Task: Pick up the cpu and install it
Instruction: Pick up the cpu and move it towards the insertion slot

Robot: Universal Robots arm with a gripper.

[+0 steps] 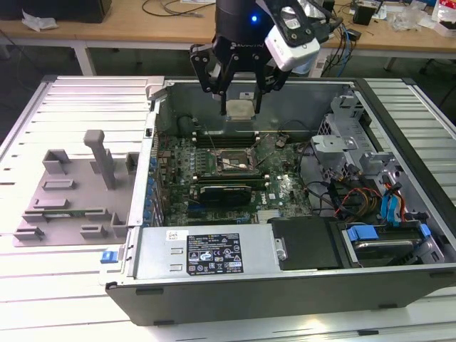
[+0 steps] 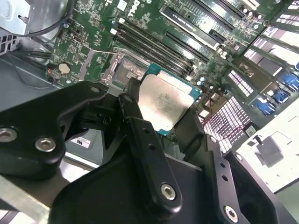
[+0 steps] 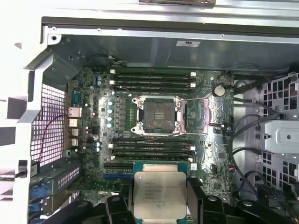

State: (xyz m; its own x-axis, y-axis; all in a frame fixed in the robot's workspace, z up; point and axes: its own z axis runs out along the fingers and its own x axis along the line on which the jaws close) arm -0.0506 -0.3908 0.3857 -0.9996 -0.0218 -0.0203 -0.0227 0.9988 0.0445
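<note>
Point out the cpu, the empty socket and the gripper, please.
cpu [image 3: 160, 193]: first wrist view, middle of its silvery top.
socket [image 3: 158, 115]: first wrist view, its dark square centre.
gripper [image 1: 241, 111]: exterior view, midway between fingertips, shut on the cpu.

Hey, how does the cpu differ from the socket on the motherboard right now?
The cpu has a pale silvery metal top, while the socket is a dark square recess ringed by a metal frame. The cpu is clamped in the gripper above the board, while the socket sits fixed on the green motherboard. The socket is empty, so the cpu is not yet seated. Both are square and lie flat.
</note>
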